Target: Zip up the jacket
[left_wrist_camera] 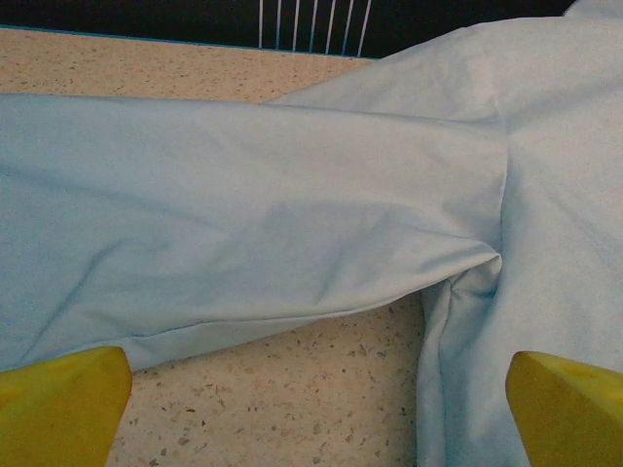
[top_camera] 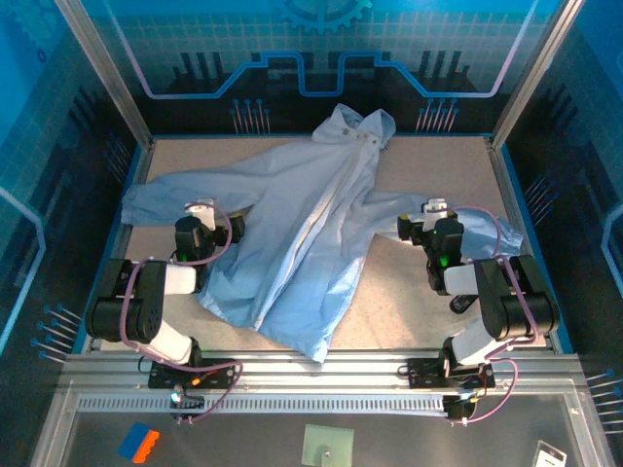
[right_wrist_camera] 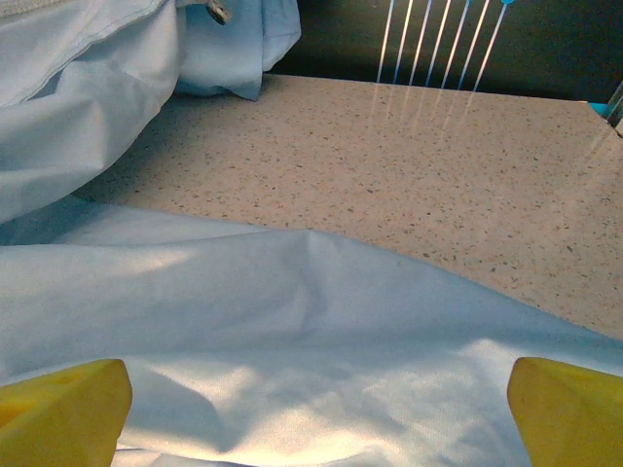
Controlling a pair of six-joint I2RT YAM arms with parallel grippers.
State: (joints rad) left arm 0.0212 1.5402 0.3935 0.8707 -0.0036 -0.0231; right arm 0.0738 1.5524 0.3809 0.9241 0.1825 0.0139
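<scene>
Jacket (top_camera: 311, 243) lies spread across mid-table (top_camera: 428, 292), hood (top_camera: 360, 125) at the far side, hem near, one sleeve out left and one out right. Left gripper (top_camera: 201, 212) sits low over the left sleeve by the armpit, jaws wide apart, holding nothing. Right gripper (top_camera: 434, 210) sits low over the right sleeve, jaws likewise spread, empty.

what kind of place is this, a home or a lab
Most likely a robot lab work cell, not a home: left arm and right arm bolted to a metal rail at the near edge of the table, dark panels around it, the jacket spread out.
</scene>
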